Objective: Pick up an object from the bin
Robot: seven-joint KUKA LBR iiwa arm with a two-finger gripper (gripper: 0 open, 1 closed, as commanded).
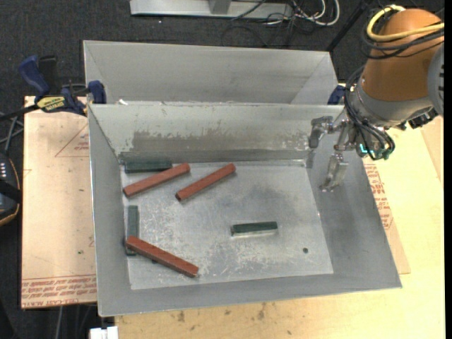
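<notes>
Here the pincer (320, 166) hangs at the right side of the grey metal bin (212, 76), over the spot where the sloping right wall meets the back corner of the floor. Its two fingers stand apart, and nothing lies between them. The arm (399, 62), with its orange cover, comes in from the right above the bin's rim.

No thing lies under the pincer. The nearest one is a short dark green bar (254, 228), flat on the floor toward the bin's front and to the left of the pincer, clearly apart from it, with bare metal between the two.

The other things lie further left:
- A red-brown bar (205, 182) lies slanted near the middle of the floor.
- A second red-brown bar (156, 179) lies just to its left, slanted much the same way.
- A dark green bar (148, 166) lies along the foot of the back wall, close to that second bar's upper end.
- A grey-green bar (132, 224) lies along the left wall, pointing front to back.
- A third red-brown bar (162, 256) lies slanted at the front left, and its left end meets the grey-green bar's near end.
</notes>
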